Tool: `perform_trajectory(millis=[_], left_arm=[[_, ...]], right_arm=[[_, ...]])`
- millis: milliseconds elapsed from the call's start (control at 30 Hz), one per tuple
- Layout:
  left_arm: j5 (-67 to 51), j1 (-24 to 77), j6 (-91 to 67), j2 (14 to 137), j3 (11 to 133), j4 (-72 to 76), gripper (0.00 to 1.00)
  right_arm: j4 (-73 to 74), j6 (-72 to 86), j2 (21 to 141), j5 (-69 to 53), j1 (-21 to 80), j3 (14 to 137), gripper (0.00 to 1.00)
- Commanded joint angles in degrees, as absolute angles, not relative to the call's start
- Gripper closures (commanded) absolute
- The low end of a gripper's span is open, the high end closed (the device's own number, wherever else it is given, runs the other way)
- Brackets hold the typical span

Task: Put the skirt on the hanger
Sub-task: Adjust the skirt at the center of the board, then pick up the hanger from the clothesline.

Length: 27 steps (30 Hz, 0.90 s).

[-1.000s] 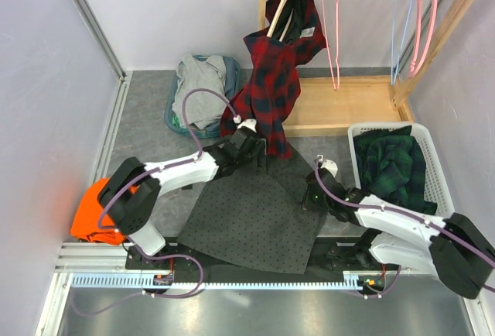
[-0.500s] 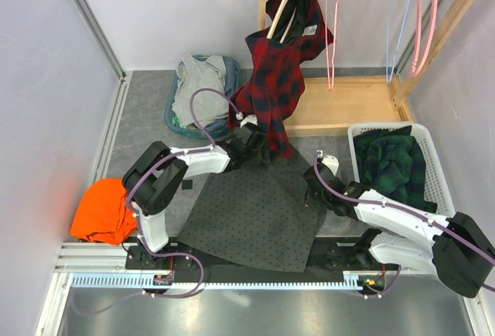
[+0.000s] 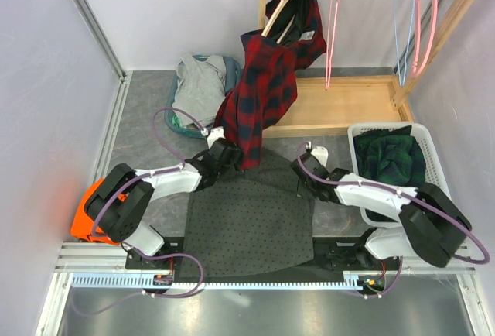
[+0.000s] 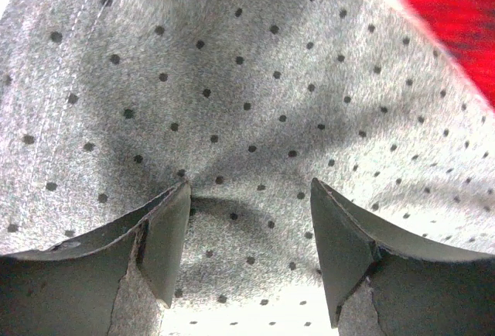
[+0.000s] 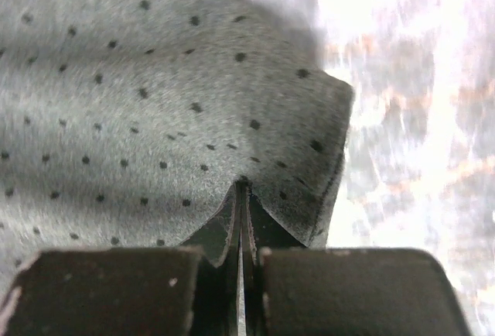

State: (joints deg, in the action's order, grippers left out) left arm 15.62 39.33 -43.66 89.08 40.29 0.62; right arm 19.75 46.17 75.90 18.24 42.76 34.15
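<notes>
Skirt [image 3: 247, 216] corner tight in right claw [image 5: 241, 197]

Red plaid shirt [image 3: 267, 80], white basket [image 3: 380, 127], orange cloth [image 3: 80, 224]

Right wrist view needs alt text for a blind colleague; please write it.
The right end effector is shut on the grey black-dotted fabric skirt, pinching a fold near its edge. Blurred pale surface shows to the right.
</notes>
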Motion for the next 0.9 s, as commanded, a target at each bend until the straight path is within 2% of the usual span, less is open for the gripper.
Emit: perform_trajectory(millis=[0, 233, 333, 467, 667, 767, 867], left_arm=[[19.0, 37.9, -46.4, 90.2, 38.1, -11.6, 0.28], [17.8, 36.8, -46.2, 89.7, 38.7, -12.7, 0.28], [17.6, 36.7, -46.2, 89.8, 38.7, -12.6, 0.28], [16.8, 36.7, -45.3, 89.6, 38.9, -12.6, 0.29], [12.6, 36.7, -41.8, 87.3, 40.7, -12.0, 0.27], [10.5, 36.7, -40.2, 84.7, 41.7, -12.3, 0.25], [7.5, 36.7, -37.0, 81.2, 43.1, -13.2, 0.18]], right_arm=[[19.4, 42.4, 82.2, 20.8, 39.4, 36.3, 1.0], [21.0, 38.0, 79.1, 22.0, 32.4, 40.8, 1.0], [23.0, 36.3, 77.7, 22.3, 29.5, 42.5, 0.94], [23.6, 34.1, 76.3, 21.7, 27.2, 44.4, 0.77], [22.4, 32.2, 75.8, 19.3, 27.2, 48.1, 0.59], [22.7, 31.7, 74.6, 18.6, 27.2, 50.7, 0.56], [24.8, 31.1, 72.2, 19.5, 27.2, 54.5, 0.51]])
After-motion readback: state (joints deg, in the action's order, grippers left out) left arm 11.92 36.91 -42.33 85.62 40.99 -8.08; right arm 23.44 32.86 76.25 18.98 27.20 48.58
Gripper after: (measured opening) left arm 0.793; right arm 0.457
